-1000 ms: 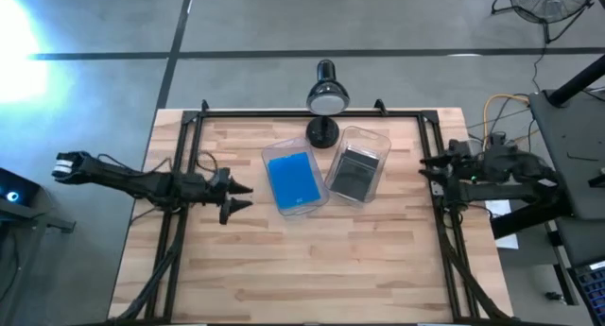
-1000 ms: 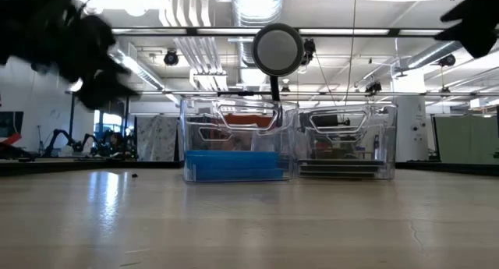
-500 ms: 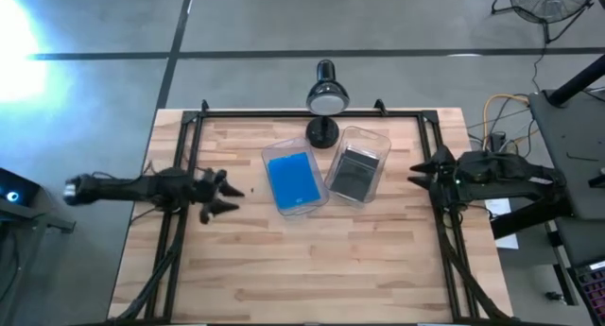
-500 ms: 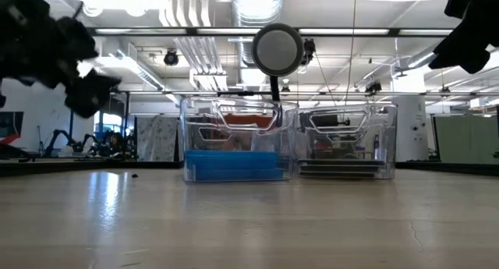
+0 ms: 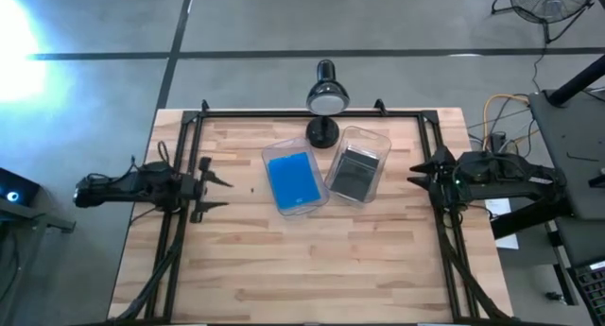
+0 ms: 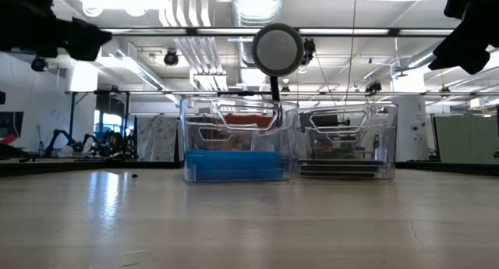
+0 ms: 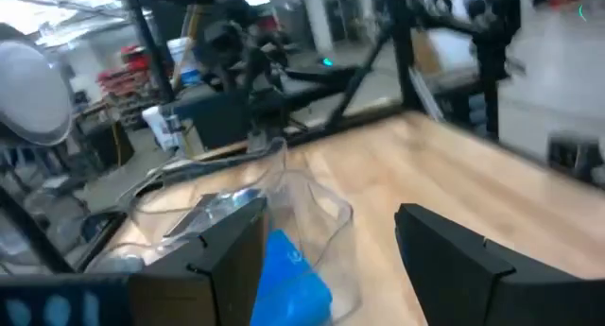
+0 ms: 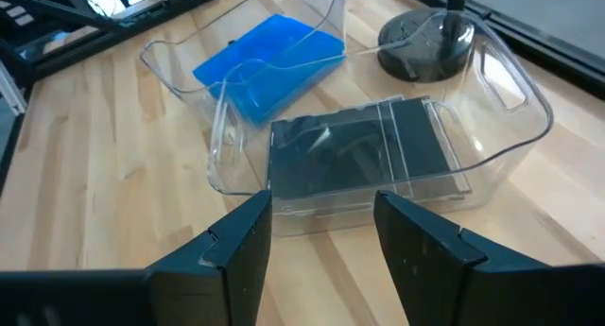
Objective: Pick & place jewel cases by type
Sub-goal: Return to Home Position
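Observation:
Blue jewel cases (image 5: pixel 292 180) lie stacked flat in the left clear bin (image 5: pixel 284 153); they show too in the low view (image 6: pixel 233 165) and the right wrist view (image 8: pixel 267 63). Dark grey jewel cases (image 5: pixel 354 174) lie stacked in the right clear bin (image 5: pixel 373 142), close ahead in the right wrist view (image 8: pixel 364 157). My left gripper (image 5: pixel 210 185) is open and empty above the table's left edge, pointing right at the bins. My right gripper (image 5: pixel 421 178) is open and empty at the table's right edge, pointing left at the grey cases' bin.
A black desk lamp (image 5: pixel 324 99) stands just behind the two bins at the far edge. A black metal frame (image 5: pixel 284 112) runs along the table's far, left and right sides. Bare wood (image 5: pixel 312 260) spreads across the near half of the table.
My left gripper has drawn back from near the blue bin toward the table's left edge, staying open. My right gripper has come a little leftward over the table's right edge in the first half second, then kept still. The bins and cases have not moved.

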Action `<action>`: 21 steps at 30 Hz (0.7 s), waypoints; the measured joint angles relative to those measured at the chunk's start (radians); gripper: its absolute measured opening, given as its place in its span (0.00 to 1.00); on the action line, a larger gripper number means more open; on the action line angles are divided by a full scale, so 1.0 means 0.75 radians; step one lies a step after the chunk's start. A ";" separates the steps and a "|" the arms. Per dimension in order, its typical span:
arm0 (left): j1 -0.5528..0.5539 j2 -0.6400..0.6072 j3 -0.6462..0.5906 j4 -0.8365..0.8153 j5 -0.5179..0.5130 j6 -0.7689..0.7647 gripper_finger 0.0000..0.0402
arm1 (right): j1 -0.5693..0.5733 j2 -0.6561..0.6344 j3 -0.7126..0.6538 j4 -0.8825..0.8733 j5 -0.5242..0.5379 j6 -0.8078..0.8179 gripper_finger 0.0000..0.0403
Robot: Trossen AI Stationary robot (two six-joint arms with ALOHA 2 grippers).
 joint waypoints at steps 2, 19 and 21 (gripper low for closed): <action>0.000 0.000 -0.014 -0.017 -0.050 0.013 0.53 | 0.000 -0.002 0.000 0.000 0.001 0.000 0.46; -0.013 -0.001 -0.217 0.315 -0.275 -0.055 0.53 | 0.000 -0.002 0.001 -0.001 0.001 0.000 0.46; -0.013 -0.001 -0.218 0.319 -0.275 -0.078 0.53 | 0.000 -0.002 0.001 -0.001 0.001 0.000 0.46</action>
